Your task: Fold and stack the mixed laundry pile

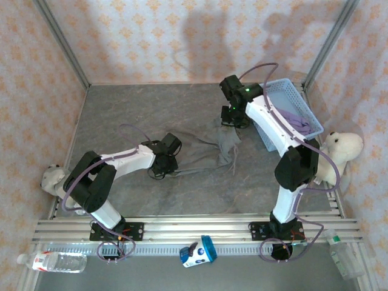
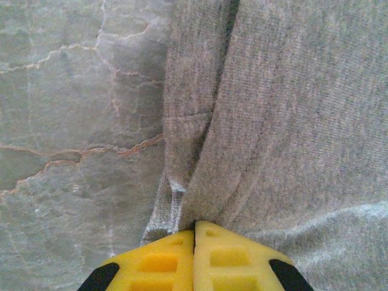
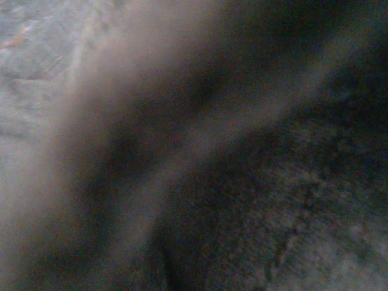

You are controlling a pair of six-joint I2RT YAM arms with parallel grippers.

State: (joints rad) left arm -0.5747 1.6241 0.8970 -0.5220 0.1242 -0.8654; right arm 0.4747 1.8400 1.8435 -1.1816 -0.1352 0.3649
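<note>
Top external view: a grey garment [image 1: 200, 151] lies partly spread on the grey table [image 1: 133, 109], stretched between the two claws.
Left claw [image 2: 194, 229]: the yellow fingers are pressed tight together at the garment's left edge, with a fold of the grey cloth pinched at their tips.
Right claw [image 1: 233, 119]: it is at the garment's far right corner, just beside the basket. Its wrist view is dark, blurred cloth, so I cannot tell how far it is open or whether it grips.
Purple T-shirt [image 1: 300, 123]: it is bunched inside the light blue basket [image 1: 280, 86] at the far right corner of the table.
Edges: patterned walls close the left, back and right sides. A metal rail [image 1: 200, 225] runs along the near side and carries both arm bases.
Open room: there is bare table behind the garment toward the far left, and a bare strip between the garment and the rail.
Side clutter: a white plush toy [image 1: 341, 151] sits at the right edge beside the right arm, and a small plush toy [image 1: 51, 179] sits at the left edge beside the left arm.
Writing: a water bottle [image 1: 57, 262] with a red-and-white label and a blue-and-white cup [image 1: 199, 251] lie in front of the rail. Their print is too small to read.
</note>
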